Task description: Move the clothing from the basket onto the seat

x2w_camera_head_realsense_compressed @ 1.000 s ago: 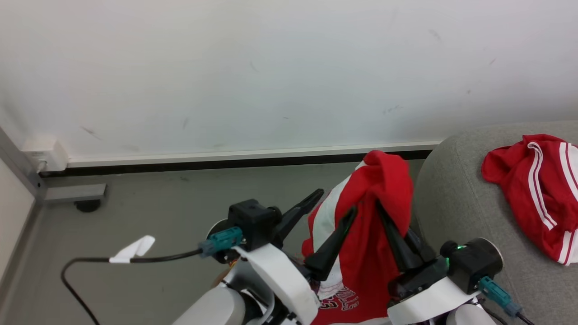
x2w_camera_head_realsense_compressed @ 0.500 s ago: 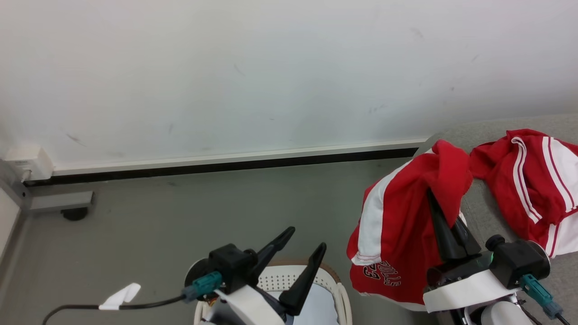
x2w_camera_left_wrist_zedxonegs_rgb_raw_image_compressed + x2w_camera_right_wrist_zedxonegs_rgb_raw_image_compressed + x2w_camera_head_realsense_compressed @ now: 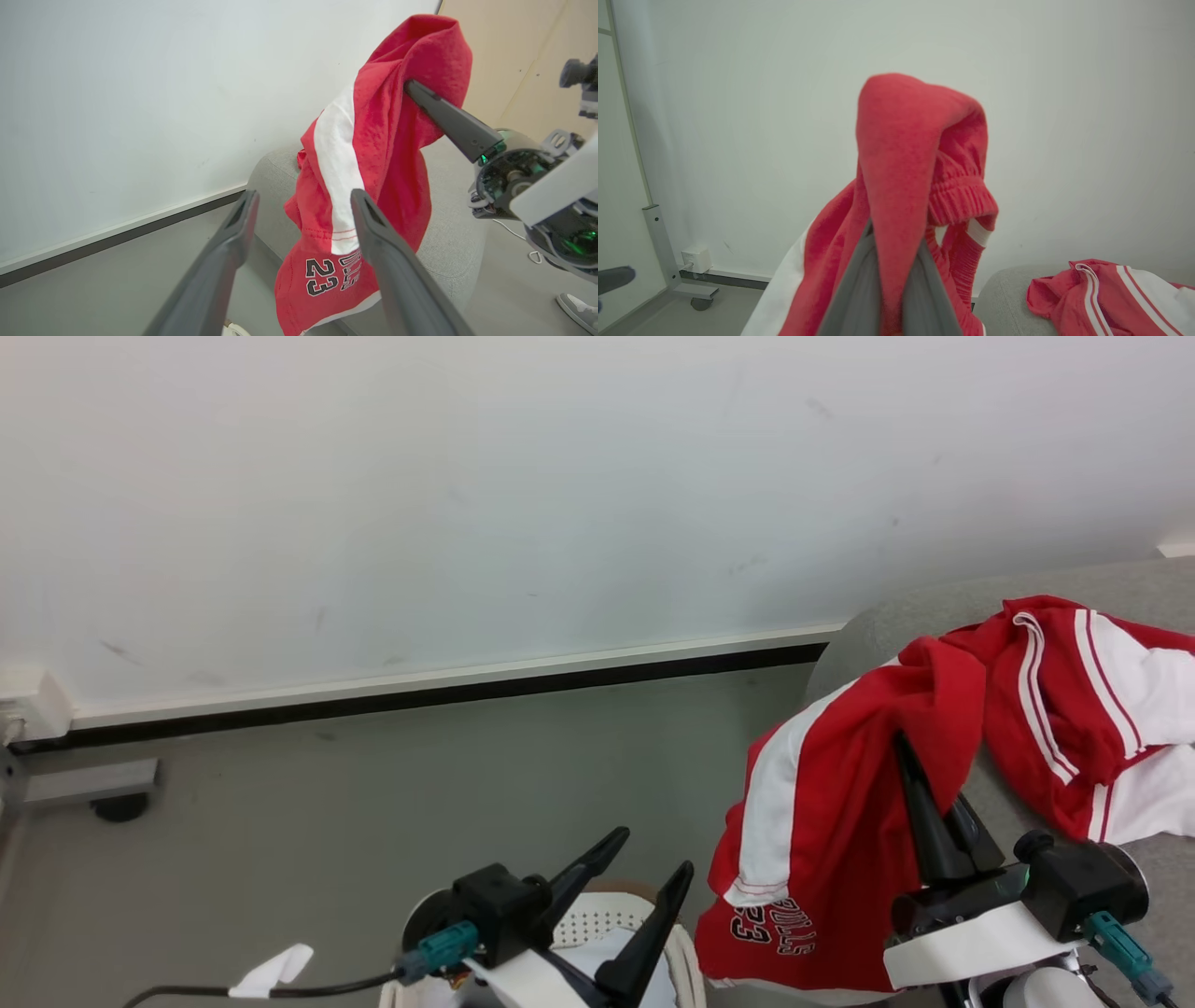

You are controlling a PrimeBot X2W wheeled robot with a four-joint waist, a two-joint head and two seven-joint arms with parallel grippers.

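At the 4 o'clock corner of the head view, the right gripper (image 3: 910, 775) is clamped tight on a fold of the held garment (image 3: 840, 821), red shorts with a white side panel that drape down over its fingers. The cloth hangs at the rounded edge of the grey seat (image 3: 887, 625); whether it touches the upholstery I cannot tell. At 3 o'clock from it, the second garment (image 3: 1074, 709) lies crumpled on the seat top. At 6 o'clock the left gripper (image 3: 653, 851) stands wide open and empty over the basket (image 3: 588, 926), well apart from the cloth. Bare grey floor (image 3: 373, 784) runs from 9 o'clock across to the skirting. The left wrist view adds a 23 printed by the hem and a shoe (image 3: 577, 312) at 5 o'clock; the right wrist view adds the gathered elastic waistband (image 3: 962, 196)
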